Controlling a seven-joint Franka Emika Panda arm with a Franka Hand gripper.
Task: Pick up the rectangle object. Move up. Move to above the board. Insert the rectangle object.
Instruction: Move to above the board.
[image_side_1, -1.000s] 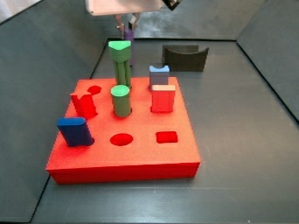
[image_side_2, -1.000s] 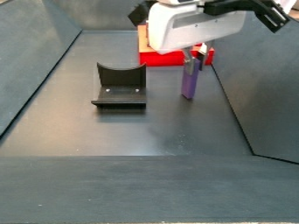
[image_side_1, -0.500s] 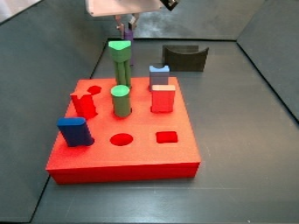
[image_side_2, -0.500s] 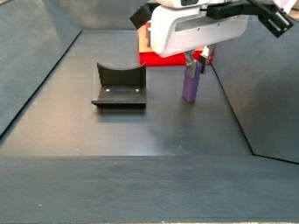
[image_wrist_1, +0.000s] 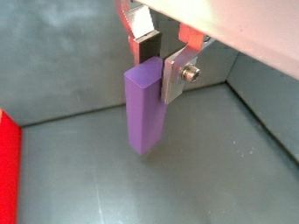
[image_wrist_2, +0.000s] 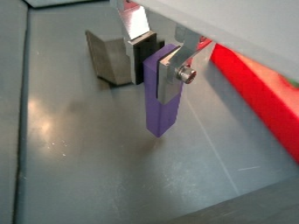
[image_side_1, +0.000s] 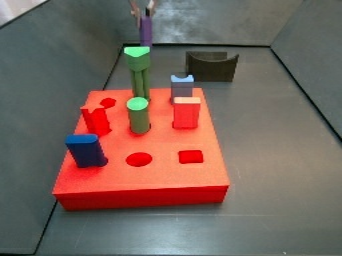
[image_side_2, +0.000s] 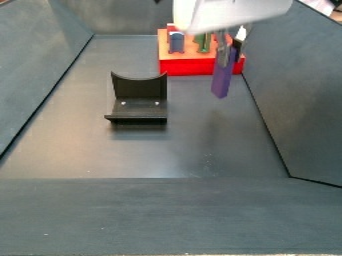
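Note:
The rectangle object is a tall purple post (image_wrist_1: 142, 109). It hangs upright between the fingers of my gripper (image_wrist_1: 158, 63), which is shut on its upper end; both wrist views show this (image_wrist_2: 159, 109). In a side view the post (image_side_2: 222, 75) is off the floor, in front of the board (image_side_2: 181, 66) and to the right of the fixture, under my gripper (image_side_2: 222, 47). In a side view the post (image_side_1: 143, 28) is high behind the red board (image_side_1: 134, 180). The board's edge shows in both wrist views (image_wrist_1: 6, 166) (image_wrist_2: 251, 74).
The dark fixture (image_side_1: 211, 65) stands on the floor behind the board, also in a side view (image_side_2: 135, 98) and a wrist view (image_wrist_2: 111, 57). On the board stand two green pegs (image_side_1: 138, 70), red blocks (image_side_1: 186, 112), a grey-blue block (image_side_1: 182, 84) and a dark blue block (image_side_1: 87, 150).
My gripper has risen with the purple post in it. The post's lower end has left the floor. The board and fixture have not moved.

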